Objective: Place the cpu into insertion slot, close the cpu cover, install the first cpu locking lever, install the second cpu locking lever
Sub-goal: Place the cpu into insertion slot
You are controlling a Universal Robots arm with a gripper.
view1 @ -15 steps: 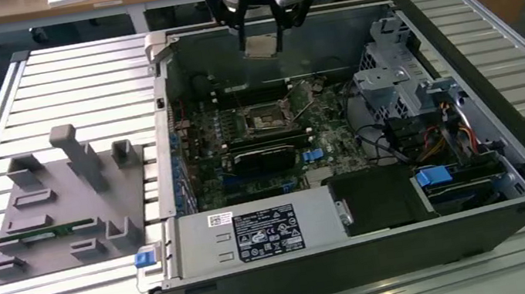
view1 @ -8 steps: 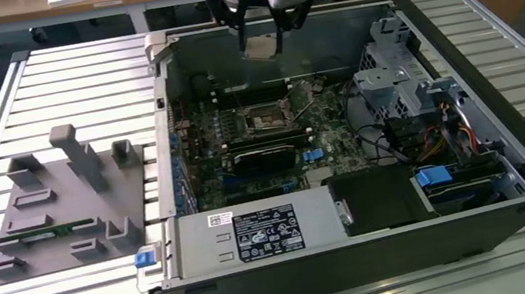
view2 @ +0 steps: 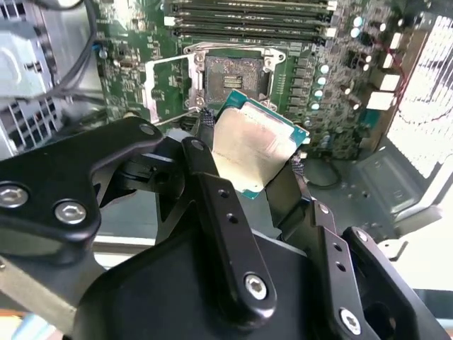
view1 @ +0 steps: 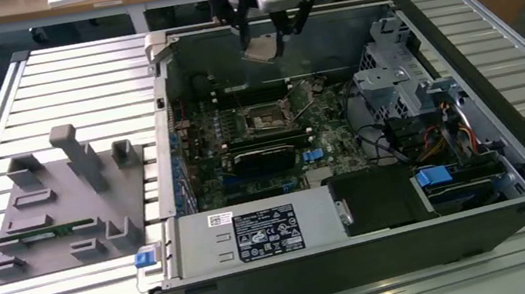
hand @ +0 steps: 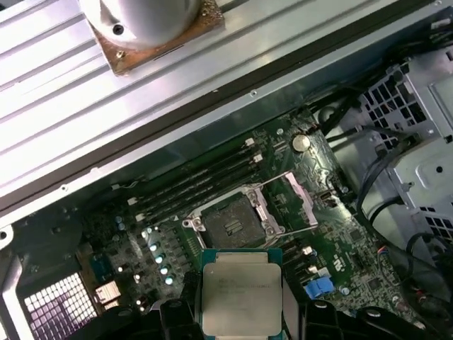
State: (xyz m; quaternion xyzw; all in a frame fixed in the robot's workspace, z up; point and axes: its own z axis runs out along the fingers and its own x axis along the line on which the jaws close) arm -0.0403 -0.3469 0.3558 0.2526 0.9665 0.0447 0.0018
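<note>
Two wrist views show the cpu (view2: 251,149) clamped by opposite edges between the gripper (view2: 249,145) fingers (view2: 204,161), pale metal top towards the camera. It hangs above the green board (view2: 333,85), clear of the slot (view2: 233,74). The slot lies bare, with the cover (view2: 168,85) swung open beside it. The exterior view adds the open case (view1: 517,179) on a slatted table (view1: 75,81) and a grey fixture (view1: 62,200) at that view's left. There the gripper is high over the case's far side, the cpu is a small tilted square, and the cover is hard to make out. In the first wrist view the fingers are mostly cut off.
</note>
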